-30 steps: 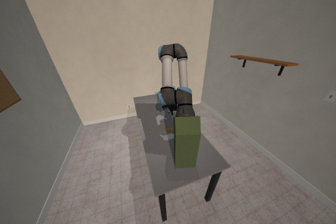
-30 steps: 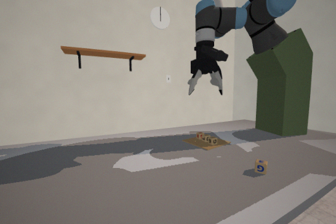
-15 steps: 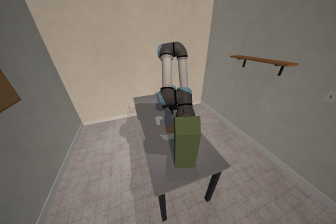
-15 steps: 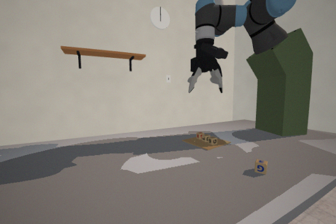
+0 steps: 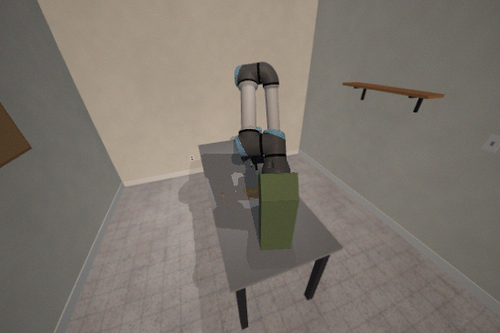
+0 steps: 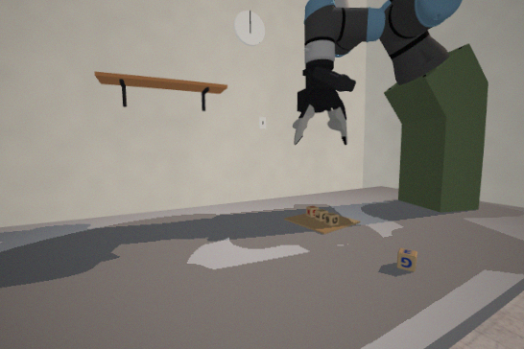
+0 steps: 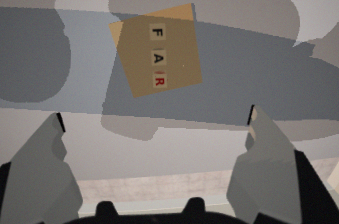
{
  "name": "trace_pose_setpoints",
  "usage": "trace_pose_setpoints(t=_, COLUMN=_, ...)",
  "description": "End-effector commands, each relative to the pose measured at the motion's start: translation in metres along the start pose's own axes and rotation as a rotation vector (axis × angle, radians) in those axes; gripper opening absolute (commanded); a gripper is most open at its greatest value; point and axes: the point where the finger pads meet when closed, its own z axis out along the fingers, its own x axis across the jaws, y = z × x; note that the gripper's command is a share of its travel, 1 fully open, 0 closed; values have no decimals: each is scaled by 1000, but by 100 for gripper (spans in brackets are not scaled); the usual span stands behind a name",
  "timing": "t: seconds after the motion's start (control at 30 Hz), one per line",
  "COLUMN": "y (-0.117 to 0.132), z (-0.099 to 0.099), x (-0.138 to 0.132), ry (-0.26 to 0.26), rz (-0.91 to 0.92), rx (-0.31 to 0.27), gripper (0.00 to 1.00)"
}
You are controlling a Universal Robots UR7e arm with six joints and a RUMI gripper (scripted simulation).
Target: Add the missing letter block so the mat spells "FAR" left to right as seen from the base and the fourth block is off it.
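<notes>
Three wooden letter blocks sit in a close straight row on the tan mat (image 7: 182, 55) (image 6: 314, 224). In the wrist view they read F (image 7: 157, 33), A (image 7: 160, 58) and R (image 7: 160, 81), letters on top. The row also shows in the exterior view (image 6: 321, 215). A fourth block with a blue G (image 6: 407, 260) (image 5: 222, 195) lies on the table off the mat. My gripper (image 6: 320, 132) (image 7: 157, 110) is open and empty, high above the table over the mat.
A tall green box (image 5: 277, 210) (image 6: 440, 144) stands on the grey table (image 5: 277, 256) beside the mat and hides most of it in the top view. A wall shelf (image 6: 160, 83) and a clock (image 6: 250, 28) hang behind.
</notes>
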Motion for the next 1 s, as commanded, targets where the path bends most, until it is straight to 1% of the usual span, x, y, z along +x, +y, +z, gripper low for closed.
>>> trace_pose_setpoints(t=0.0, y=0, z=0, x=0, ry=1, rz=0, rx=0, gripper=100)
trace_pose_setpoints(t=0.97, y=0, z=0, x=0, ry=1, rz=0, rx=0, gripper=100)
